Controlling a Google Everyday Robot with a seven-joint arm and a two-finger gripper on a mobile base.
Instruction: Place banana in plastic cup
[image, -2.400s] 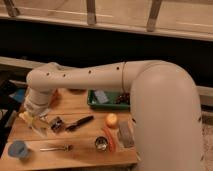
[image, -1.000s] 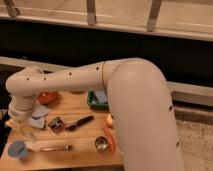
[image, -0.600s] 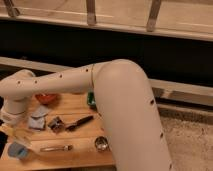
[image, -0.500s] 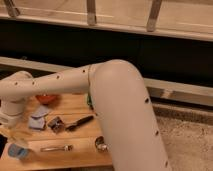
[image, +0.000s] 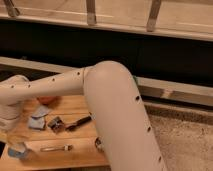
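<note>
Gripper (image: 11, 136): hovering just above plastic cup (image: 16, 152); finger state: cannot tell.
Fork (image: 56, 148): lying right of cup.

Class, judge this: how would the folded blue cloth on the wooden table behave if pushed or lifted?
The cloth looks soft and folded, so it would probably sag and unfold if lifted by an edge. Lying flat on the table, it should slide or bunch, not roll. The gripper is at the table's left edge, by the plastic cup.
</note>
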